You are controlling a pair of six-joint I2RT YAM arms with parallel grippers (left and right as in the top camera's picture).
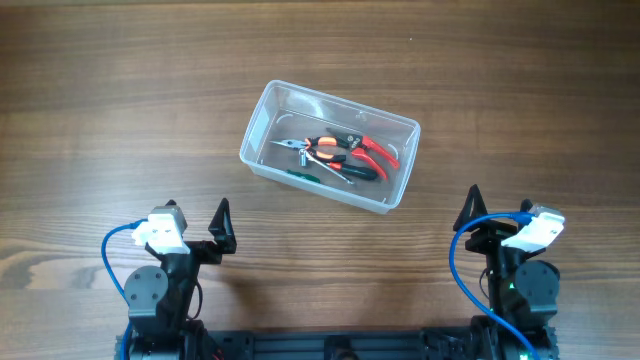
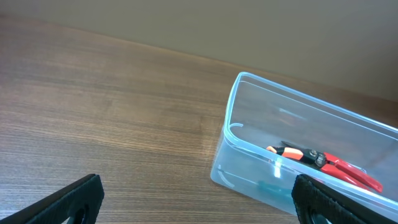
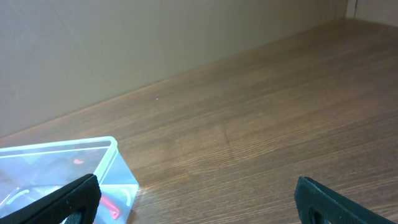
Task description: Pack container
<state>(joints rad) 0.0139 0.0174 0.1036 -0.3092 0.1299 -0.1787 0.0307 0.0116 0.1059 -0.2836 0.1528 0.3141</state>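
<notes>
Overhead: the container (image 1: 255, 128) sat slantwise on the table (image 1: 120, 100), near its middle and well apart from both grippers. Inside lay the red pliers (image 1: 375, 150), the orange pliers (image 1: 322, 150) and a green tool (image 1: 300, 175), overlapping so that their outlines were hard to separate. The left gripper (image 1: 195, 235) and right gripper (image 1: 505, 225) sat at the near edge, each with one black finger partly hidden under its white camera.

Left wrist: the left gripper (image 2: 199, 205) had its jaws spread wide, the fingers (image 2: 68, 199) cut off at the bottom corners. The container (image 2: 298, 99) ran out of frame at the right (the green tool was only a blur through the wall).

Right wrist: the right gripper (image 3: 199, 205) was likewise spread wide and empty. Only one corner of the container (image 3: 106, 152) showed at lower left, with a smear of red behind its wall.
</notes>
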